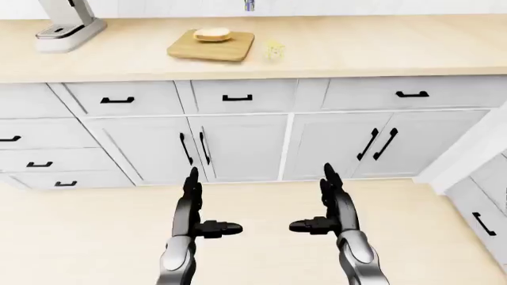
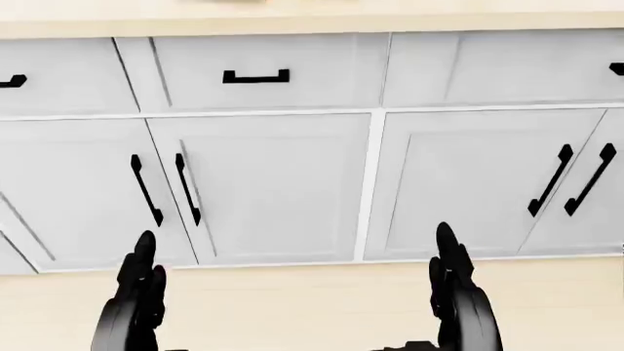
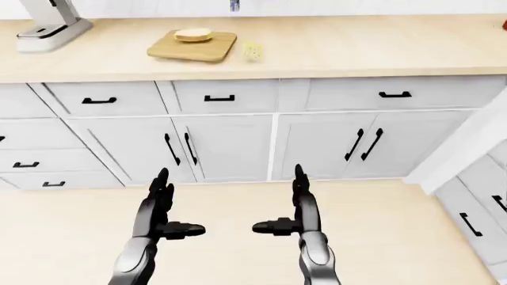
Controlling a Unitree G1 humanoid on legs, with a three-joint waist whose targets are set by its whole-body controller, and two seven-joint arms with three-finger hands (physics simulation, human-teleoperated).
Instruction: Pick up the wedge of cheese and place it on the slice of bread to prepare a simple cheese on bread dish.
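Both hands were empty and held low over the floor, well short of the counter. Left hand had fingers straight up, thumb jutting inward; right hand mirrored it, thumb pointing toward the left. Open, nothing between the fingers. Forearms rose from the bottom of the left-eye view, roughly parallel, palms facing each other. Head view showed only the fingertips against the cabinet doors.

Wedge of cheese: small pale yellow piece, resting on the counter just beside the right edge of the cutting board; touching or a hair apart, could not tell. Slice of bread lay on the board, toward its upper part. Grey appliance stood well to the left.

Handling, as a judgement: wedge looked light and firm, likely smooth-sided and prone to slipping or tipping under a three-finger pinch. Best hold probably across the two flat faces, near the thick end, not at the thin tip. Bread likely soft; a gentle set-down would suit.

Task looked not yet begun; robot would need to step closer before either hand could reach.
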